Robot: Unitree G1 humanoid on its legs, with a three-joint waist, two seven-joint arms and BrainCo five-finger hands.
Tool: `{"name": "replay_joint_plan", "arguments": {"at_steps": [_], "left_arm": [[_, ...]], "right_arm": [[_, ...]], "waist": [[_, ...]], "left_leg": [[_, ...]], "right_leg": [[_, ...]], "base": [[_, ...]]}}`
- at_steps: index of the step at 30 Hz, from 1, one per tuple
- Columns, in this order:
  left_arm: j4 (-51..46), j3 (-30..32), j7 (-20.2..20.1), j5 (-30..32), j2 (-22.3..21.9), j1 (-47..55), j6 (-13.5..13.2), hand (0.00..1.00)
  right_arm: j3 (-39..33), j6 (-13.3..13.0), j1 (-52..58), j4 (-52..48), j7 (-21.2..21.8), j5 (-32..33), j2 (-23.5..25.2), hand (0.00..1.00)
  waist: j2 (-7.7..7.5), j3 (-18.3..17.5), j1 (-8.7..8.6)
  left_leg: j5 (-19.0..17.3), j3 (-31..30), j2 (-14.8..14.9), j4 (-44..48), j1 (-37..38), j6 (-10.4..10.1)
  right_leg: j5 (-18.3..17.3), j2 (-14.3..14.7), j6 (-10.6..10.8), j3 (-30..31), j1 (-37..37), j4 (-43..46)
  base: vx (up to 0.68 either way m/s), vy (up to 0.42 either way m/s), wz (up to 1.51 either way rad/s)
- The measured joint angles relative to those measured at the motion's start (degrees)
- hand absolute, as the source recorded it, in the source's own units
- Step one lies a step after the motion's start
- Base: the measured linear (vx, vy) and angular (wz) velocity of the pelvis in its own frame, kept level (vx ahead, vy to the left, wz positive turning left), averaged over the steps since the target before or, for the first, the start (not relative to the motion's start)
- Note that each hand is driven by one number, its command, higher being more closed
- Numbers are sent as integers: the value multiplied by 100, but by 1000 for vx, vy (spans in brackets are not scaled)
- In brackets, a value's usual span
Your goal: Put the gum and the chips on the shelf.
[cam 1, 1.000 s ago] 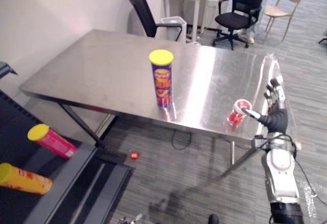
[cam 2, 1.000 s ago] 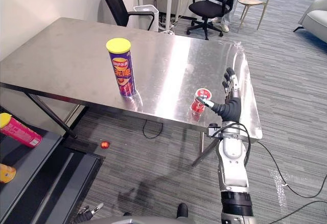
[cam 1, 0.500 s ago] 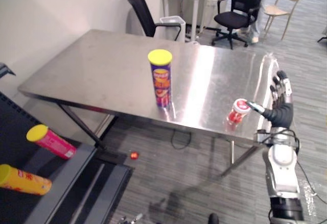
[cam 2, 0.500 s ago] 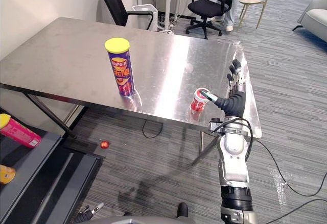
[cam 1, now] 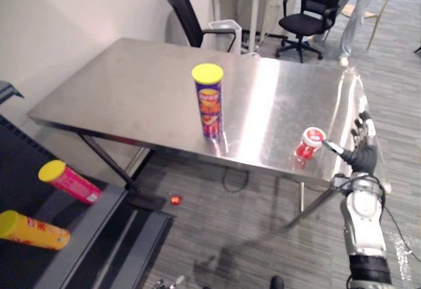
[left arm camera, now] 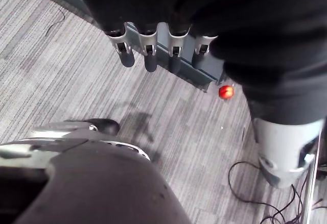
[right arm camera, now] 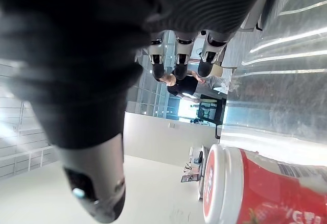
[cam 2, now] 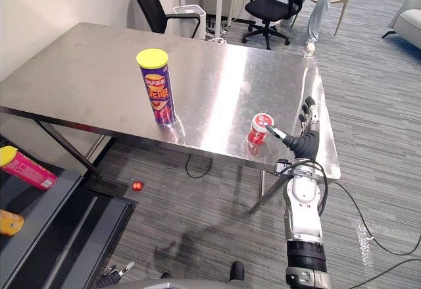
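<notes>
The left hand [left arm camera: 149,55] hangs over the floor, fingers straight and empty. The right hand [cam 2: 305,144] is spread open at the bench [cam 2: 79,72] edge, holding nothing, its thumb just beside the gum [cam 2: 261,128] tub. That tub looks light, stiff and slick, best wrapped round its red body under the lid. Farther in stands the chips [cam 2: 156,95] can, tall and likely tippy, so grip it mid-tube.
</notes>
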Motion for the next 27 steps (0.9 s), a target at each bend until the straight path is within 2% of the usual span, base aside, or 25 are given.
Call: {"name": "replay_joint_plan", "arguments": {"at_steps": [6,12,23,27], "left_arm": [[-29,-1,-10,-5,-5,-11,-1,0],[-48,2,-8,-12,-51,-35,-6,0],[-99,5,3,-28,-41,-159,-22,0],[-119,4,5,-29,-46,-200,-24,0]], "right_arm": [[-8,35,-18,179,-2,2,0,0],[-9,62,-191,384,-88,3,-3,0],[5,94,-539,592,-175,4,-9,0],[22,139,-640,619,-173,6,-9,0]], "waist": [[13,8,52],[94,112,64],[77,393,116],[67,427,205]], "left_leg": [[1,-13,-4,19,-96,2],[1,-36,-4,28,-109,2],[2,-91,-4,90,-296,4],[3,-152,-6,90,-328,4]], "right_leg": [[1,-2,-1,-4,-80,0],[3,-1,-4,-26,-77,1],[16,-1,-21,-69,-209,2],[16,0,-22,-89,-230,3]], "base": [[0,-3,1],[0,-4,1],[-5,-9,2],[-4,-12,3]]}}
